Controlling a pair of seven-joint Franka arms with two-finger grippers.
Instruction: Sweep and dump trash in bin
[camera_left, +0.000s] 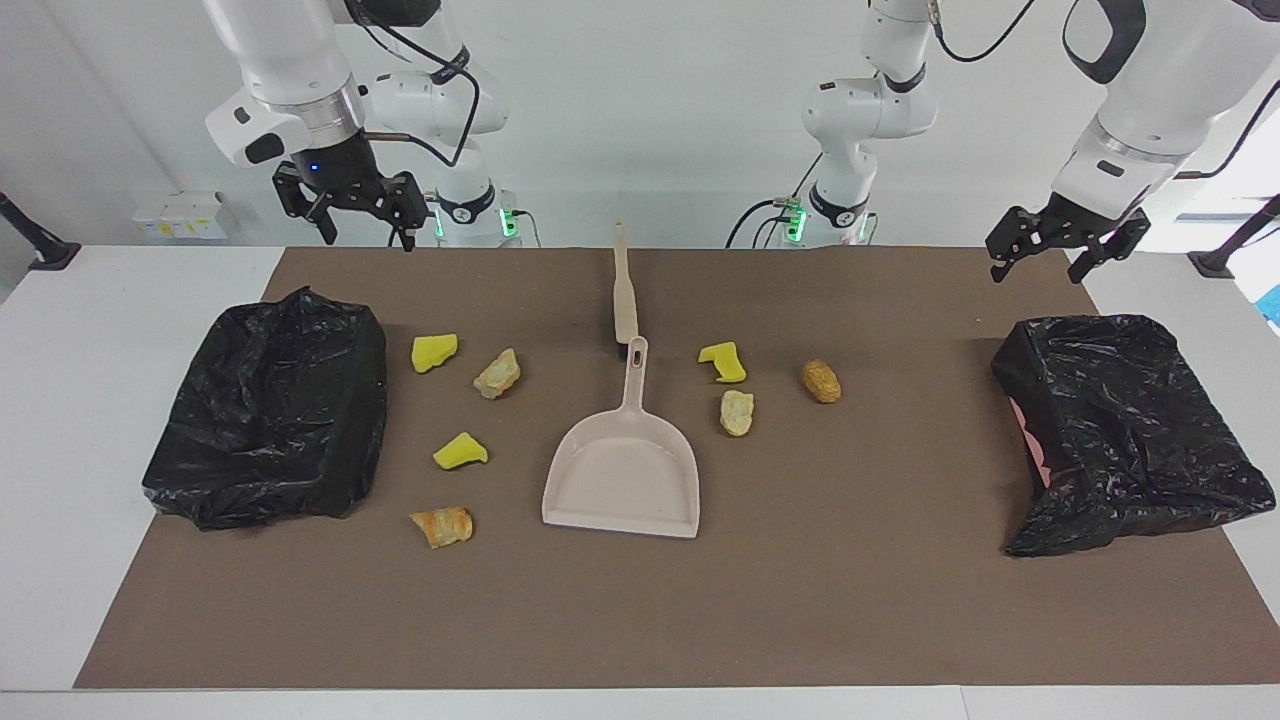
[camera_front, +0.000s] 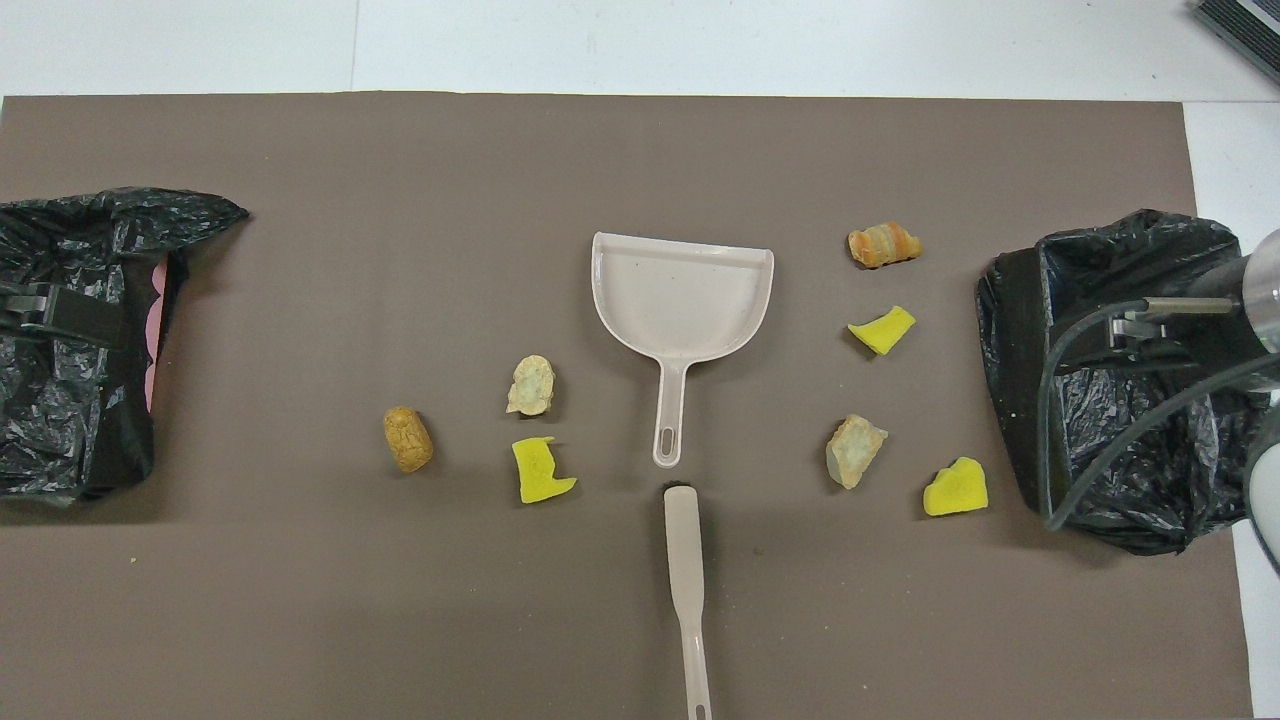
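Observation:
Several trash pieces lie on the brown mat (camera_left: 860, 600) on either side of the beige dustpan (camera_left: 622, 470) (camera_front: 683, 295). Among them are a yellow chunk (camera_left: 434, 351), a tan lump (camera_left: 497, 373), an orange bread piece (camera_left: 442, 525) (camera_front: 883, 245) and a brown lump (camera_left: 821, 381) (camera_front: 408, 439). The beige brush (camera_left: 625, 290) (camera_front: 685, 560) lies in line with the dustpan's handle, nearer the robots. A black-bagged bin (camera_left: 270, 410) (camera_front: 1110, 400) sits at the right arm's end, another bin (camera_left: 1130, 430) (camera_front: 80, 340) at the left arm's end. My right gripper (camera_left: 368, 232) and left gripper (camera_left: 1040, 270) hang open and empty, raised near the bins.
White table (camera_left: 60, 400) borders the mat on both ends. A small white box (camera_left: 180, 215) sits past the table at the right arm's end. Cables trail from both arm bases.

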